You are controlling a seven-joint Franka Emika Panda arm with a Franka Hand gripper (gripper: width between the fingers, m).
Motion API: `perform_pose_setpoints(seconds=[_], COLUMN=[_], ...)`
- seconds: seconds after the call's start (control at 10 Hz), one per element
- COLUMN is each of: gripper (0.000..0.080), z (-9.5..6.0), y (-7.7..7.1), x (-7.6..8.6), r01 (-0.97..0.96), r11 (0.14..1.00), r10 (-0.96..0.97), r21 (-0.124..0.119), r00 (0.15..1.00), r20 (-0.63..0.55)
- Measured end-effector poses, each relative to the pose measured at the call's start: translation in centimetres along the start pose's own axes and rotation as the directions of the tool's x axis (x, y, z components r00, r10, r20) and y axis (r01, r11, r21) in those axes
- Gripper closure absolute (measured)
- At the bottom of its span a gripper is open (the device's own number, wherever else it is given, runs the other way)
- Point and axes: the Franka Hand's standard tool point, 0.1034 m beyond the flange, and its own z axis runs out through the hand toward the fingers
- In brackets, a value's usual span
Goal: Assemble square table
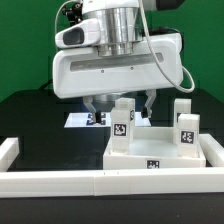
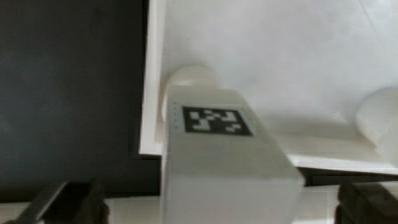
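Above the black surface (image 1: 30,115), the gripper (image 1: 119,106) hangs spread wide, straddling an upright white tagged plastic leg (image 1: 121,125) standing in the large white square rimmed plastic tabletop (image 1: 155,152), probably to grasp and screw it down; nothing is pinched yet

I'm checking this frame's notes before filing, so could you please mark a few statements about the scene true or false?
1. The fingers stand open. True.
2. The tabletop lies on a black table. True.
3. The fingers clamp a leg. False: the nearest leg stands upright between them, but they are spread wide, not closed on it.
4. No leg carries a tag. False: the leg under the wrist camera shows a black-and-white tag, and so does the other leg.
5. A white border rail runs along the table's front. True.
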Motion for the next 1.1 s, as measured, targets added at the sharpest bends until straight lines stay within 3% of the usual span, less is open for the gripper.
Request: perform_pose_setpoints(seconds=[0.4,0.6,0.8,0.9,1.0,1.1], gripper=[0.0151,0.0151,0.0151,0.0274,0.0274,0.0411], z=[0.04,0.1,0.2,0.21,0.26,0.4], y=[-0.05,-0.62,-0.23,-0.21,-0.2,-0.16], x=[0.07,-0.01,0.02,0.04,-0.01,-0.15], r01=[-0.006,-0.062,-0.065,-0.062,-0.058,-0.053], r11=[1.0,0.998,0.998,0.998,0.998,0.998], r10=[0.006,0.062,0.065,0.062,0.058,0.053], r21=[0.0,-0.018,-0.023,-0.023,-0.023,-0.023], r00=[1.0,0.998,0.998,0.998,0.998,0.999], r20=[0.0,0.007,0.003,0.003,0.003,0.006])
